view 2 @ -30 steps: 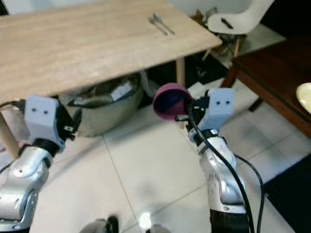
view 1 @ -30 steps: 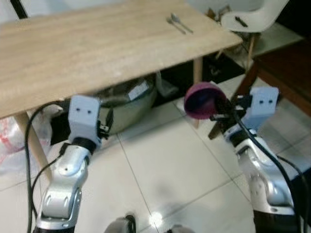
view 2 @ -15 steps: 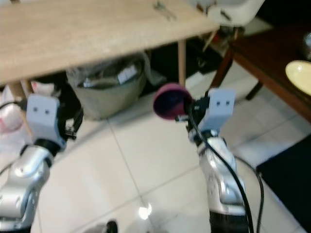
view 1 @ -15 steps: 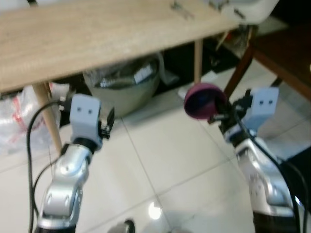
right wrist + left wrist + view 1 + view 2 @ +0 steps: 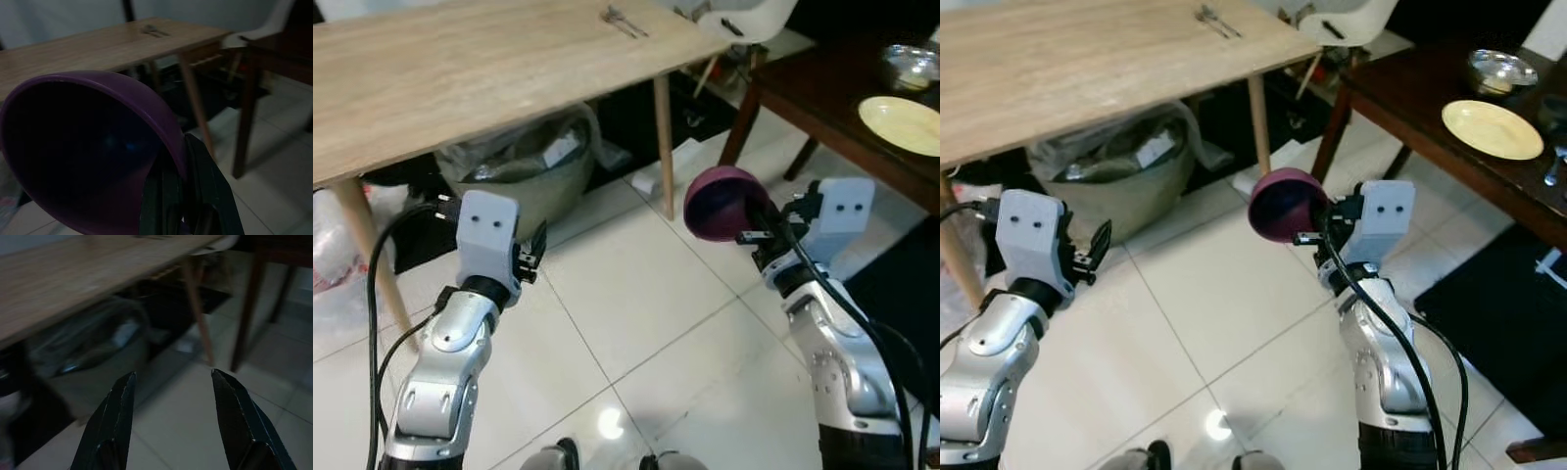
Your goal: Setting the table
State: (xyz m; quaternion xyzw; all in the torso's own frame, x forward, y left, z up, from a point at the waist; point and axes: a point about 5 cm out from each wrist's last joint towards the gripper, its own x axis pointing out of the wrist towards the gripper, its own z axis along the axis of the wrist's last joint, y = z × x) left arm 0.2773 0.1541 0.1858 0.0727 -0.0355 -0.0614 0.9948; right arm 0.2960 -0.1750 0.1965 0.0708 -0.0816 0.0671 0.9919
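A purple bowl hangs tipped on its side over the tiled floor, my right gripper shut on its rim. In the right wrist view the bowl looms close, one black finger pressed against its edge. My left gripper is open with nothing between its fingers, held low above the floor in front of the light wooden table. A fork and spoon lie near the table's far right corner. A yellow plate rests on the dark wooden table at the right.
A metal bowl sits behind the yellow plate. A large bag-lined basin stands under the light table, beside its leg. A white chair stands behind. A dark mat lies at the right on the white tiles.
The whole view has swung toward the right: the light table has slid left and the dark table with the plate has come into sight. Both arms keep their pose, bowl still held.
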